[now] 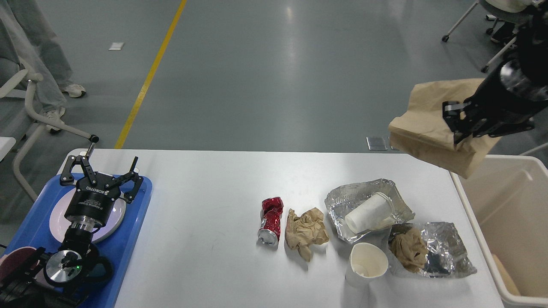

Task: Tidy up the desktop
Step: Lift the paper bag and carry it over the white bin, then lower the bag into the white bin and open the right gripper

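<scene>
Desktop [205,205] smooth matt white; can [270,221] crushed glossy red metal; foil [342,201] crinkled, shiny; cups [368,265] matt white paper; brown paper bag [428,124] creased, matt; tray [141,205] glossy blue plastic; bin [505,201] smooth beige plastic.

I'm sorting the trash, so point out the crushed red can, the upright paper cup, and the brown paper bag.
crushed red can [270,221], head view, on its dented red side.
upright paper cup [368,262], head view, on its inner wall.
brown paper bag [428,124], head view, on its flat side.
</scene>
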You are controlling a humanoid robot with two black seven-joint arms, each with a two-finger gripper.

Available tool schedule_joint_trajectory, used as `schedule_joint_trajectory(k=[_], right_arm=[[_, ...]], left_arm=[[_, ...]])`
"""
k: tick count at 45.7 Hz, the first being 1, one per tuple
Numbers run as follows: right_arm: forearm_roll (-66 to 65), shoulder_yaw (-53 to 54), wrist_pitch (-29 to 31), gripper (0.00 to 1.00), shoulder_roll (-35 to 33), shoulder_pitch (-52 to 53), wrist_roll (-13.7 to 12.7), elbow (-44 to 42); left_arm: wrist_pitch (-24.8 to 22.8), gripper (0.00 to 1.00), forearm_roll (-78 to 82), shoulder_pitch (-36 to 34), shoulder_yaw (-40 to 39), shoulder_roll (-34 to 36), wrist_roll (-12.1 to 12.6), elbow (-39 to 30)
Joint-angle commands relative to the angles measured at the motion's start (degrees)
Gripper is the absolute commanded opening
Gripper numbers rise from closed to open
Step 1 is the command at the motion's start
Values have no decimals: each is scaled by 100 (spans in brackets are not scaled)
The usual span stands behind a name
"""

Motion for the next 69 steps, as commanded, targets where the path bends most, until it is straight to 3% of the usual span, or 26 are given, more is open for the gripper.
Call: schedule_joint_trajectory(k=[1, 11, 21, 23, 29, 34, 39, 48, 54, 55, 69], right_arm=[[-898, -798, -57, 0, 1, 480, 1080, 629], [-1093, -1010, -171, 0, -517, 612, 966, 814], [-1075, -1432, -751, 0, -999, 446, 930, 613], [-1101, -1485, -926, 0, -1298, 227, 887, 472], [-1198, -1353, -1296, 0, -2555, -871, 360, -590], [-1198, -941, -1375, 0, -3258, -1864, 306, -1557], [-1189, -160, -1515, 0, -3549, -3252, 315, -2208], [-1163, 1791, -2368, 0, -3409, -6056, 306, -3289], [-1119, 2882, -2527, 0, -2795, -7700, 271, -4369], [-1101, 3118, -2518, 0, -2506, -8198, 263, -4902], [-1075, 3903, -2711, 0, -1274, -10118, 262, -7007]], left_arm=[[0, 96, 0, 0, 0, 0, 0, 0], [0, 96, 0, 0, 0, 0, 0, 0], [0, 96, 0, 0, 0, 0, 0, 0], [0, 96, 0, 0, 0, 0, 0, 0], [0, 96, 0, 0, 0, 0, 0, 0], [0, 96, 0, 0, 0, 0, 0, 0], [0, 96, 0, 0, 0, 0, 0, 0], [0, 96, 0, 0, 0, 0, 0, 0], [0, 96, 0, 0, 0, 0, 0, 0], [0, 96, 0, 0, 0, 0, 0, 0], [0, 96, 0, 0, 0, 0, 0, 0]])
